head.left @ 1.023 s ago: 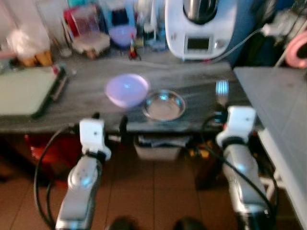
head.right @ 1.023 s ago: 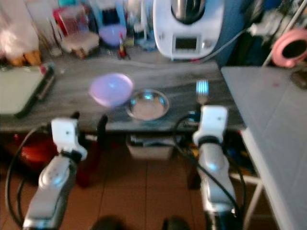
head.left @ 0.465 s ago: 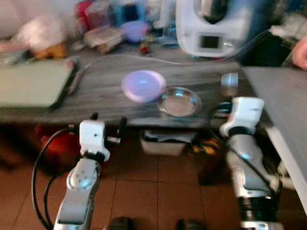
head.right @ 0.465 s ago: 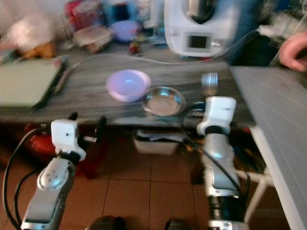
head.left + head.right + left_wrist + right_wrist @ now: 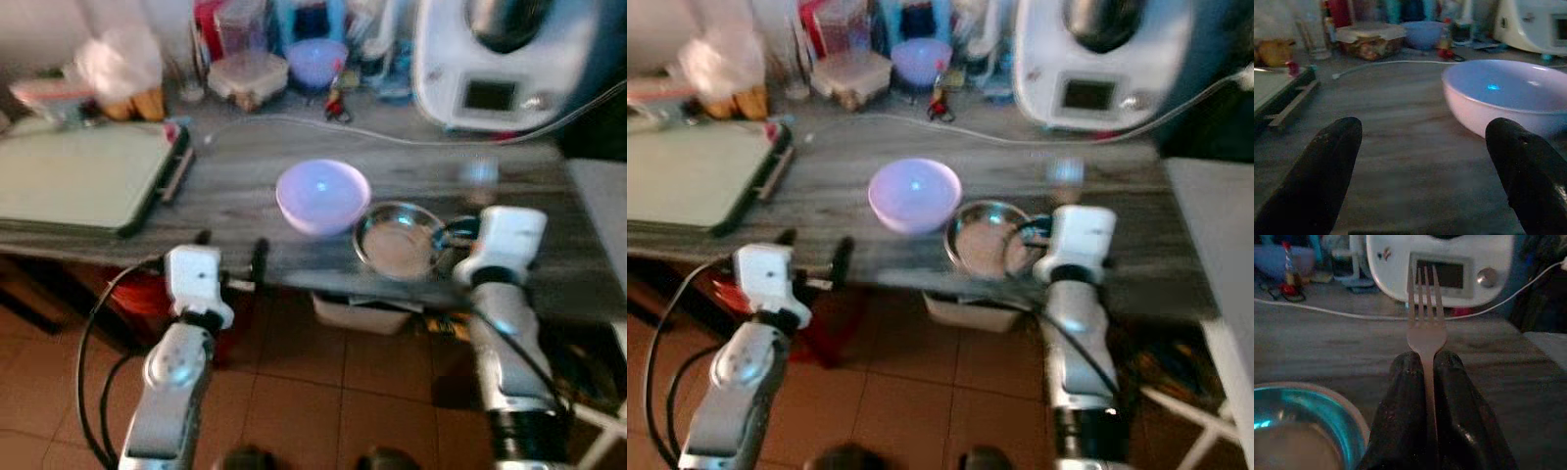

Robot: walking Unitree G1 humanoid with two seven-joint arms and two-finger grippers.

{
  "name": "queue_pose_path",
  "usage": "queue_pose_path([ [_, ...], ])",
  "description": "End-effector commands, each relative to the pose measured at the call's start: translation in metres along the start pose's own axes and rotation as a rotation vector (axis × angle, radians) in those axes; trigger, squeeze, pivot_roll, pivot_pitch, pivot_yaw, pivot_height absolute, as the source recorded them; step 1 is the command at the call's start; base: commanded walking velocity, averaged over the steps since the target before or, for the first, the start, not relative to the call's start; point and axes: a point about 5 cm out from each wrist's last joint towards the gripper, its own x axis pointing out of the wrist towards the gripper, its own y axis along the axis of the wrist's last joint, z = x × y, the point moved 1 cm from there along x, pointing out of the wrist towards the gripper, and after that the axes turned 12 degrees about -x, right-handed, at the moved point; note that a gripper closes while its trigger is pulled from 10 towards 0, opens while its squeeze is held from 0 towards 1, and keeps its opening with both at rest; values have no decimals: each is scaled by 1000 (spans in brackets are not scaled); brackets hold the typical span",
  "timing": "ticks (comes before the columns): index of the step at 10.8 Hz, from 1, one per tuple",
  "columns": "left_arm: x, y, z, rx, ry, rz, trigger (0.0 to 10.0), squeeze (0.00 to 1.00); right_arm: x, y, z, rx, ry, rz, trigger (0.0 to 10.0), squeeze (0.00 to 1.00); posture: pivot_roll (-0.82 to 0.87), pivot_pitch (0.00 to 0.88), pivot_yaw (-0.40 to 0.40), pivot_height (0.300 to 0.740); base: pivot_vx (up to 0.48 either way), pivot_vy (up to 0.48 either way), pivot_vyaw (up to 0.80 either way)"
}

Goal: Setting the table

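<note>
Two claws at my counter (image 5: pixel 225 186), fork in one.
My right claw (image 5: pixel 1426 363) is clamped on the fork (image 5: pixel 1425 323) beside the metal bowl (image 5: pixel 397 240); my left claw (image 5: pixel 1420 147) is spread apart facing the purple bowl (image 5: pixel 321 194).

We see a grey wood-grain counter (image 5: pixel 245 186) carrying a lilac bowl (image 5: pixel 322 196) just ahead of the left gripper (image 5: pixel 231 257) and a shallow metal dish (image 5: pixel 397 240) touching the bowl's side, just beside the right gripper (image 5: pixel 1425 367) that pinches a fork (image 5: pixel 1426 328). Off to the left gripper's outer side lies a pale green board (image 5: pixel 73 176). Well beyond both grippers stand a white kitchen machine (image 5: pixel 495 64), its white cable (image 5: pixel 392 135) trailing across the counter, a lidded food container (image 5: pixel 245 76) and a second purple bowl (image 5: pixel 315 61).
</note>
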Motion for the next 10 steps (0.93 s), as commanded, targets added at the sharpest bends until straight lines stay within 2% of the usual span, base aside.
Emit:
queue_pose_path([
  [1,-5,0,-8,8,25,-13,10000,0,-2,3,-6,3,0,1,10000,0,8,115,25,740,0,0,0],
  [5,-9,1,-10,16,20,-20,10000,0,-1,-14,3,32,-66,-108,10000,0,17,140,32,740,0,0,0],
  [8,-8,2,-9,17,9,-25,10000,0,-1,-19,3,60,-72,-145,10000,0,17,142,35,740,0,0,0],
  [10,-9,2,-8,16,1,-32,10000,0,5,-28,2,120,-74,-215,10000,0,23,148,37,740,0,0,0],
])
